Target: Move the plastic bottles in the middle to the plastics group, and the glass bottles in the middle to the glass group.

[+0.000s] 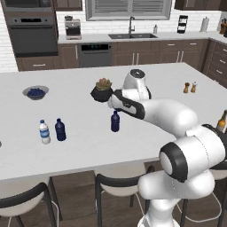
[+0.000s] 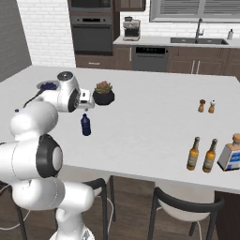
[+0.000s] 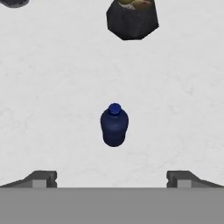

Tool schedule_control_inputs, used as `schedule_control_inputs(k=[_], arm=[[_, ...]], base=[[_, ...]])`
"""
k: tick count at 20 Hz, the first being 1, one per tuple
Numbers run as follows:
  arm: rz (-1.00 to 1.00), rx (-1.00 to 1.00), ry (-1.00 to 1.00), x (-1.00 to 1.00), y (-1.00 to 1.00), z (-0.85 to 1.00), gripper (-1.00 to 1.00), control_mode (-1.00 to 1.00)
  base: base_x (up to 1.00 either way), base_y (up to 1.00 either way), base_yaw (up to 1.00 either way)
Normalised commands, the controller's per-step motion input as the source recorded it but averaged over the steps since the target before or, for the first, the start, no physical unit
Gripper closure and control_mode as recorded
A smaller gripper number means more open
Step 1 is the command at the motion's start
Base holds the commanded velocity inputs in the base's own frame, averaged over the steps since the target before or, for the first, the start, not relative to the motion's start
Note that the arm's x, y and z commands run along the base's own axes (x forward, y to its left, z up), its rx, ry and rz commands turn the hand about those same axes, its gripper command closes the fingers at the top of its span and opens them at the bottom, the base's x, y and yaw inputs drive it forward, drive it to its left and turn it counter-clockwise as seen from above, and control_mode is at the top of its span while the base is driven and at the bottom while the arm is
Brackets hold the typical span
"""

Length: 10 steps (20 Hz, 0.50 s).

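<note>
The white island counter ran wide across a kitchen of dark wood cabinets, with a wall oven, a sink under the window and a coffee machine along the back wall; dark stools stood along the near edge. One navy bottle stood upright in the middle of the counter, long axis vertical, cap up — seen from above in the hand view, just ahead of the gripper. The fingers stood spread wide apart and held nothing. A dark potted succulent sat just beyond that bottle. Toward the left end, the second navy bottle stood upright just beside the clear bottle with a blue label, also upright. A bowl of blue fruit lay farther back. At the right end — well apart from the rest — two amber beer bottles stood upright, necks up, next to a squat clear bottle. Two small shakers stood behind them.
</note>
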Motion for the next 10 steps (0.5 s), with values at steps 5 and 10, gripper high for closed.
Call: schedule_control_inputs(k=[5, 10], arm=[[0.00, 0.06, 0.00, -0.02, 0.00, -0.62, -1.00, -1.00], [0.00, 0.03, 0.00, 0.00, 0.00, -0.73, -1.00, -1.00]], base=[[0.00, 0.00, 0.00], [0.00, 0.00, 0.00]])
